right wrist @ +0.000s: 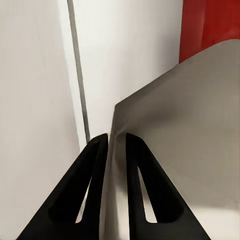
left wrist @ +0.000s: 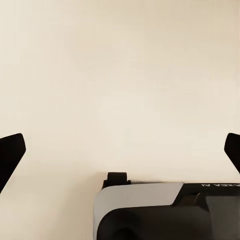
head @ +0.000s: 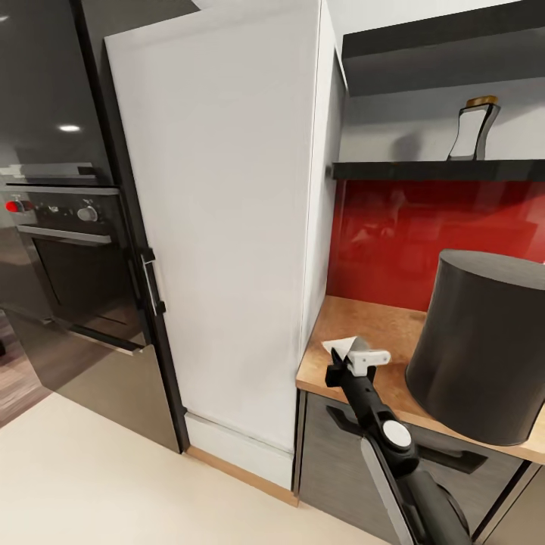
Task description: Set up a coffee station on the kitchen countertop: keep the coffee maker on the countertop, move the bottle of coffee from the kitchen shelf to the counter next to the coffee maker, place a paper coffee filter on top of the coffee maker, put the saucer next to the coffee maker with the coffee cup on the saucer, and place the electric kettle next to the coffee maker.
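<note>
My right gripper [head: 350, 357] is shut on the paper coffee filter [head: 342, 347], a white crumpled sheet held just above the left end of the kitchen countertop [head: 363, 314]. In the right wrist view the black fingers [right wrist: 95, 165] pinch the edge of the filter [right wrist: 190, 140]. Just right of it stands the coffee maker [head: 484, 348], a big dark grey rounded body. The bottle of coffee [head: 474, 130], with its amber cap, stands on the black kitchen shelf [head: 409, 171] above. My left gripper [left wrist: 122, 145] is open, hanging over beige floor.
A tall white cabinet [head: 227, 227] rises directly left of the countertop's end. Further left is a black built-in oven [head: 68, 250]. A glossy red backsplash [head: 409, 235] runs behind the counter. Beige floor [head: 91, 477] lies open in front.
</note>
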You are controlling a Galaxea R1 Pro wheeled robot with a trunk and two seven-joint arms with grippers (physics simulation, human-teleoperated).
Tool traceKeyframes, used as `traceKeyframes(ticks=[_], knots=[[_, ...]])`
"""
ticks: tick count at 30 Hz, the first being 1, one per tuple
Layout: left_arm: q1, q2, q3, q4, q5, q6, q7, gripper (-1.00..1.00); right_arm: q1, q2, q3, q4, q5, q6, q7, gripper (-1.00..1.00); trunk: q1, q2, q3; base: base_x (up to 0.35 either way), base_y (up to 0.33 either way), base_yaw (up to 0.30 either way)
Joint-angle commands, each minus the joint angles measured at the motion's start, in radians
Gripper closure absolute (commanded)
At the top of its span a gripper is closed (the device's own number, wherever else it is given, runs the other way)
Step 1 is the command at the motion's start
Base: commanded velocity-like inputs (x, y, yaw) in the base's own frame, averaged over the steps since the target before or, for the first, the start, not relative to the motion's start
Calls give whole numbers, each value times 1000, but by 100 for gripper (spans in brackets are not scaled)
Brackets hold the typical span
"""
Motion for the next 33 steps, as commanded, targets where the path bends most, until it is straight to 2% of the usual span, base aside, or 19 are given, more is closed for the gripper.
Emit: traceKeyframes(ticks=[1, 4, 9, 19, 33], knots=[[0, 0, 1, -2, 0, -1, -1, -100, 2, -1, 20, -1, -10, 1, -6, 100, 0, -1, -1, 0, 0, 0], [0, 0, 2, -2, 0, -1, -1, -100, 4, -1, 52, -2, -9, -1, -7, 100, 0, -1, -1, 0, 0, 0], [0, 0, 2, -2, 1, -1, -1, -100, 5, -1, 67, -2, -9, -1, -8, 100, 0, -1, -1, 0, 0, 0], [0, 0, 1, -1, 0, -1, -1, -100, 6, -1, 71, -2, -9, -1, -10, 100, 0, -1, -1, -73, 0, -12], [0, -1, 0, -1, 0, -1, -1, -100, 6, -1, 71, -2, -9, -1, -10, 100, 0, -1, -1, -84, -15, -218]])
